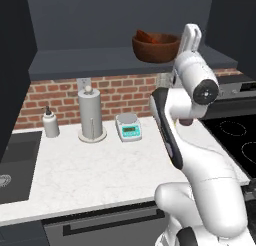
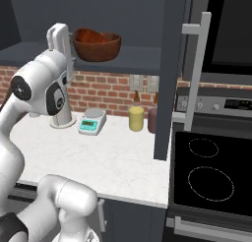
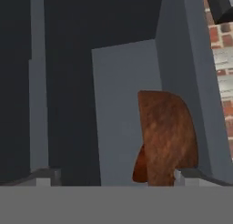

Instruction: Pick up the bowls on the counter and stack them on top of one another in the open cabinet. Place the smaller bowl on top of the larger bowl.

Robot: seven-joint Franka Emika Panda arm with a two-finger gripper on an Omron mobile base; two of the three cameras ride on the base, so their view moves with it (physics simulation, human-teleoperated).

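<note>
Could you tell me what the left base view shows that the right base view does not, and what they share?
Left base view alone: the soap dispenser, the whole paper towel holder and the sink.
Right base view alone: a yellow cup and the oven handle.
Both: the wooden bowl on the open cabinet shelf, the kitchen scale, a dark red cup, the counter and the stovetop.

The larger bowl (image 2: 97,45) sits on the shelf of the open cabinet (image 2: 133,56), above the worktop (image 2: 123,157); my arm rises beside it.
</note>
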